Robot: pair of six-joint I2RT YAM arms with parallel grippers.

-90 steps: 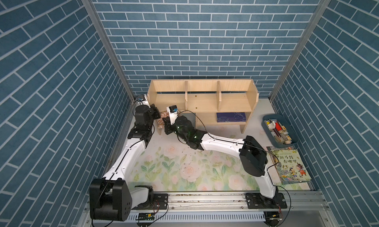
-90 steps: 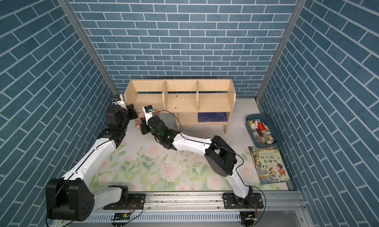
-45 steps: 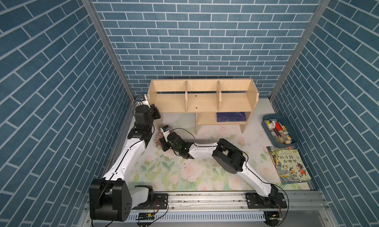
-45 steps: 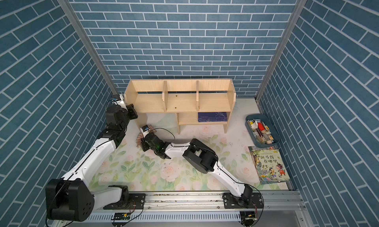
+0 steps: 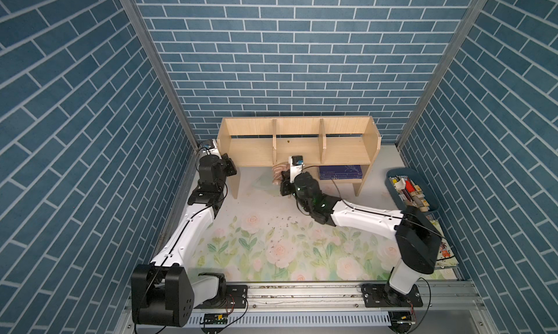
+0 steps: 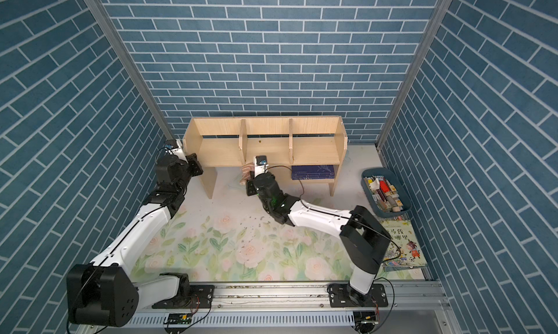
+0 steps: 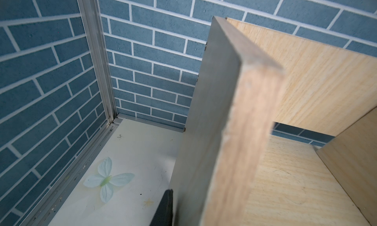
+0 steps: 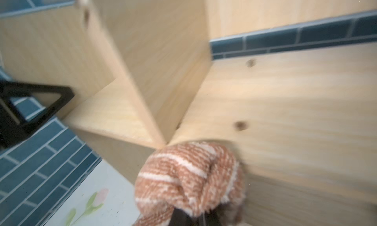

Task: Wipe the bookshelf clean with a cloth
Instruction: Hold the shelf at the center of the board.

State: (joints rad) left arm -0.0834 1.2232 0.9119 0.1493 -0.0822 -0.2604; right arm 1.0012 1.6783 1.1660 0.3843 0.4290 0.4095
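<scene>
The light wood bookshelf (image 5: pixel 344 150) (image 6: pixel 314 151) stands against the back wall. My right gripper (image 5: pixel 283 181) (image 6: pixel 251 185) (image 8: pixel 193 218) is shut on the bunched brown-and-beige striped cloth (image 5: pixel 279 170) (image 6: pixel 247 173) (image 8: pixel 189 174). The cloth touches the front edge of the upper tier, by the left divider. My left gripper (image 5: pixel 228 166) (image 6: pixel 194 164) (image 7: pixel 191 204) is shut on the shelf's left end panel (image 7: pixel 234 112). One dark finger (image 7: pixel 165 208) lies against the panel's outer face; the other is hidden behind it. A dark speck (image 5: pixel 289 141) lies on the middle compartment.
A dark blue book (image 5: pixel 341 172) lies in the lower cubby. A blue bin (image 5: pixel 392 174) of small items stands at the right, with a picture book (image 6: pixel 401 248) in front of it. Dark crumbs (image 5: pixel 280 227) dot the floral mat. Brick walls close in on both sides.
My right gripper, holding the cloth, swung from under the shelf's left part down onto the mat. It has now come back up and rightward to the upper tier's front edge. The left arm stayed put.
</scene>
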